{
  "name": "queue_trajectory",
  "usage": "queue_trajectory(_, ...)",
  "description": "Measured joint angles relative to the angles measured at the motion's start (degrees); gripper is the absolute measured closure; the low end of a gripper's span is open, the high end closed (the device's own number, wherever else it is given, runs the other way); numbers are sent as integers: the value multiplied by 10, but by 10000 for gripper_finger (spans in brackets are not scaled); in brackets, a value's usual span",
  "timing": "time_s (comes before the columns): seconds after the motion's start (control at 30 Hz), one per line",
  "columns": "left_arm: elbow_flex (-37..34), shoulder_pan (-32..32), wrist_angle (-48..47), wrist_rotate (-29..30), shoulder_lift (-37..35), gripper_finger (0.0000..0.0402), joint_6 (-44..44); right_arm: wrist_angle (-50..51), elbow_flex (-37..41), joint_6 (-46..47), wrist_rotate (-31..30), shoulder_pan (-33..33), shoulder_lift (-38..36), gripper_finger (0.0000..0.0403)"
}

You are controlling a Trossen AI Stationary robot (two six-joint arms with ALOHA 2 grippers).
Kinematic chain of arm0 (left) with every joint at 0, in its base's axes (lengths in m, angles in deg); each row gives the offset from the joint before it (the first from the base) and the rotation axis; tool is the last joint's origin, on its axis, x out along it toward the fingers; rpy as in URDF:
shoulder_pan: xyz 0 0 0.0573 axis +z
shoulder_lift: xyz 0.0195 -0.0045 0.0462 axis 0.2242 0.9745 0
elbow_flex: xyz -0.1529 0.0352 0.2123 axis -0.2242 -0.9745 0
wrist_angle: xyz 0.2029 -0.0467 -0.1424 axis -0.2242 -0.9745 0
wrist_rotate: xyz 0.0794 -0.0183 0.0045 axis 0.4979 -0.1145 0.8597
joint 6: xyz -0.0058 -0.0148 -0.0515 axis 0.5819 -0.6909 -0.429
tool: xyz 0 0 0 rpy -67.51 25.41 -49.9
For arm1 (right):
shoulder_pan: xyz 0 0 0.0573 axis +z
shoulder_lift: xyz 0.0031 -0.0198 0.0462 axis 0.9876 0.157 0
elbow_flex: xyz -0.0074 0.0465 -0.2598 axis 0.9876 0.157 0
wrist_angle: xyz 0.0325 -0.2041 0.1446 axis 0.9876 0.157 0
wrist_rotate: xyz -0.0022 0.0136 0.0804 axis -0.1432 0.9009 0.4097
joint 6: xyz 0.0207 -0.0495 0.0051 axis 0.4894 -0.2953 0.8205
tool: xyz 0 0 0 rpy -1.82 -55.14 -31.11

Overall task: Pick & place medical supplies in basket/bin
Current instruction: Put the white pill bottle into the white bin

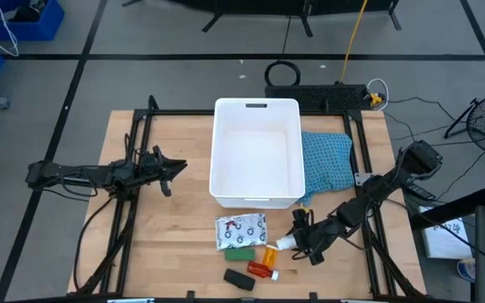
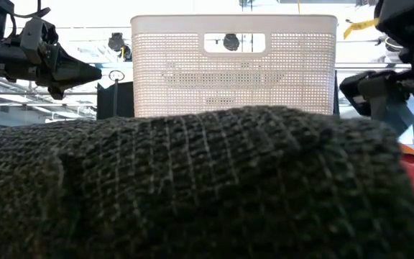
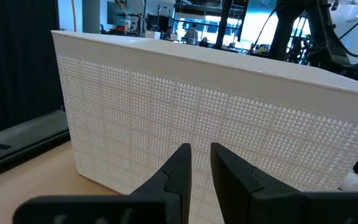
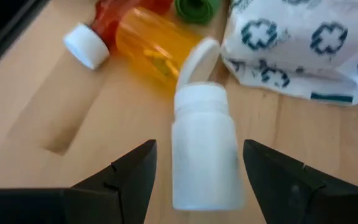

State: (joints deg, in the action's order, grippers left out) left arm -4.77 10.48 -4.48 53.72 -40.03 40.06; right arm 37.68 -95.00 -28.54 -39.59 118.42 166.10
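Note:
The white bin (image 1: 255, 151) stands mid-table. Near the table's front edge lie the white patterned packet (image 1: 241, 230), green block (image 1: 241, 252), orange pill bottle (image 1: 269, 254), red white-capped tube (image 1: 262, 270) and black block (image 1: 239, 279). The small white bottle (image 4: 204, 149) lies on its side on the wood, its cap (image 4: 197, 59) closed. My right gripper (image 4: 199, 149) is open, low over the table, one finger on either side of this bottle with a gap to each. My left gripper (image 3: 201, 155) is slightly open, hovering left of the bin (image 3: 216, 118).
A blue cloth (image 1: 325, 162) lies against the bin's right side. The black block (image 2: 192, 187) fills the low view's foreground and hides part of the other supplies there. Bare wood lies left of the bin and left of the supplies. Dark frame rails run along both table sides.

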Motion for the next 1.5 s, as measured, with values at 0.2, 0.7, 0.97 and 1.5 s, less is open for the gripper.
queue_trajectory(0.2,0,0,-11,0,0,339,-2,-22,12,-16,-13,0,18,170)
queue_trajectory(0.7,0,0,-13,0,0,339,-14,-96,12,3,-10,-5,78,221)
queue_trajectory(0.97,0,0,-12,0,0,339,-12,-100,12,-18,4,-8,7,235)
queue_trajectory(1.5,0,0,-11,2,0,339,-10,45,11,-178,-25,-33,-420,239)
